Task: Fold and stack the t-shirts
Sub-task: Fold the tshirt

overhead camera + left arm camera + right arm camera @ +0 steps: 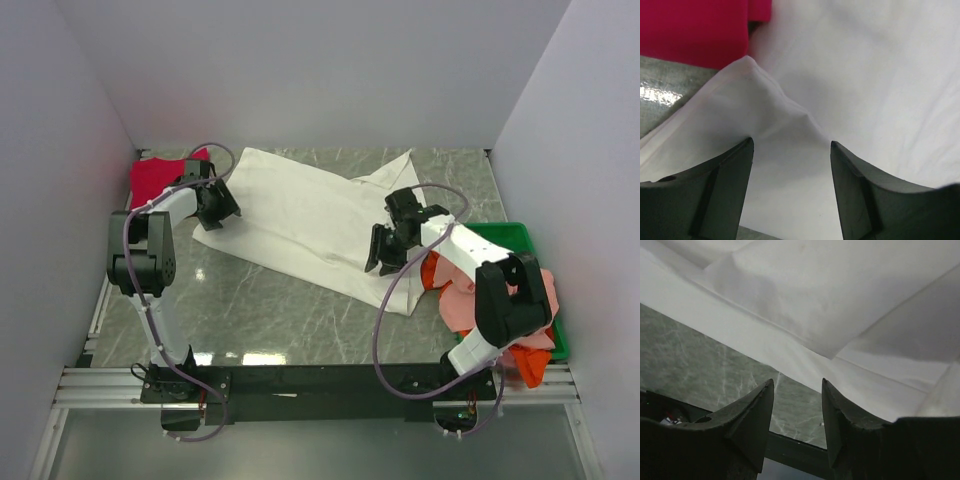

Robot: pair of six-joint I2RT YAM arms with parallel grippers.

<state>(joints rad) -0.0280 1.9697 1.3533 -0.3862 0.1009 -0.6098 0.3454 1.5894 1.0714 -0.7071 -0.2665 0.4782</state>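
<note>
While I watch from overhead, the large white cloth t-shirt [300,225] lies spread across the grey marbled table [260,320], flattened for folding, I judge. The crimson cloth t-shirt [155,180] sits in the far-left corner, probably starting the stack. Salmon-pink and orange tees [455,305] wait at the green plastic bin [505,232]. Left wrist: my left gripper [791,175] hangs empty, jaws apart, over a raised white crease. Right wrist: my right gripper [797,405], also apart and empty, hovers above the hem.
</note>
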